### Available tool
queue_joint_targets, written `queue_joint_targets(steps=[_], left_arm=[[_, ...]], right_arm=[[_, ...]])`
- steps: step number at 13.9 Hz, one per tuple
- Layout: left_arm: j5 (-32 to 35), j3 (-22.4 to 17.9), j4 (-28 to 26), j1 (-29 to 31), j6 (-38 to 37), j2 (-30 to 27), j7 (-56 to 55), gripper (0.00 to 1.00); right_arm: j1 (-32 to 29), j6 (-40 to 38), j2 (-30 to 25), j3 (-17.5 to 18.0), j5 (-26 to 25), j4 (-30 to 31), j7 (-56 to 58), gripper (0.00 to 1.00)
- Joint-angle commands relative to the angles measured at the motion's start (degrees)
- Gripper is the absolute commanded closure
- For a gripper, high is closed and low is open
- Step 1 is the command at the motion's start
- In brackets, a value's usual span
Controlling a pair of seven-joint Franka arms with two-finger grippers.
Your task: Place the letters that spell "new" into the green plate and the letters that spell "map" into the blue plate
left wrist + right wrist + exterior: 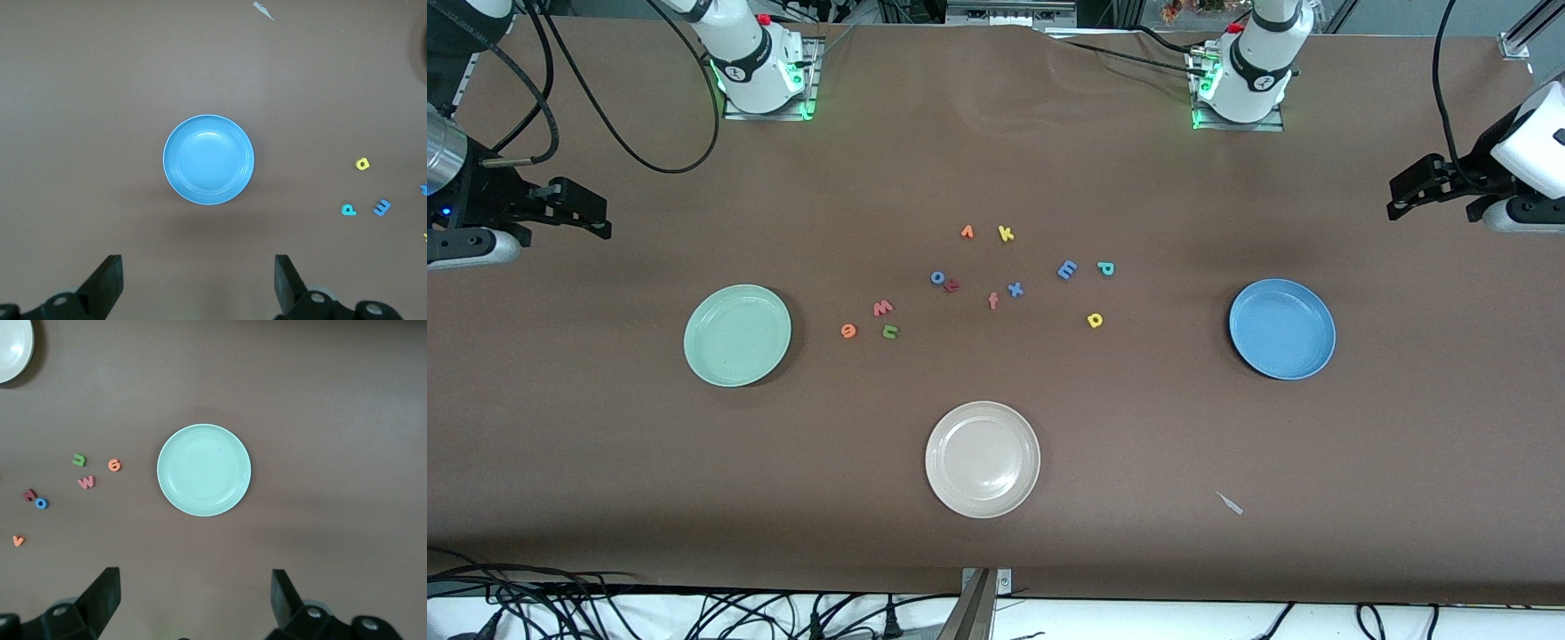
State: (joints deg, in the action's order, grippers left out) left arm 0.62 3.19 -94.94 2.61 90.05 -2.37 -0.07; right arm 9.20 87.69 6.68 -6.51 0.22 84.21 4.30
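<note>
My left gripper [197, 283] and right gripper [193, 600] hung spread wide and empty at the table's ends. The round blue plate [1282, 328] and round mint-green plate [737, 335] sat bare, open cloth around each. The small foam letters [974, 281] lay scattered between them; one dark letter I could not read.

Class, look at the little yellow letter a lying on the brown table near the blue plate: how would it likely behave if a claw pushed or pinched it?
The yellow a looks tiny and flat, so it is probably very light and would slide rather than roll. Lying flat on the table, it may be hard to pinch.
</note>
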Motion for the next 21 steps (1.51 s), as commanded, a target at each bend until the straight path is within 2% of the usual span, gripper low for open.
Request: queue_joint_targets(steps=[1,21], left_arm=[[-1.06,0.24,-0.42,0.29,0.48,-0.35,0.34,0.00],[-1.06,0.24,-0.42,0.29,0.48,-0.35,0.34,0.00]], right_arm=[[-0.24,-0.95,-0.17,0.09,1.09,-0.54,0.01,0.00],[-0.24,-1.65,0.09,0.00,1.09,-0.45,0.79,0.00]])
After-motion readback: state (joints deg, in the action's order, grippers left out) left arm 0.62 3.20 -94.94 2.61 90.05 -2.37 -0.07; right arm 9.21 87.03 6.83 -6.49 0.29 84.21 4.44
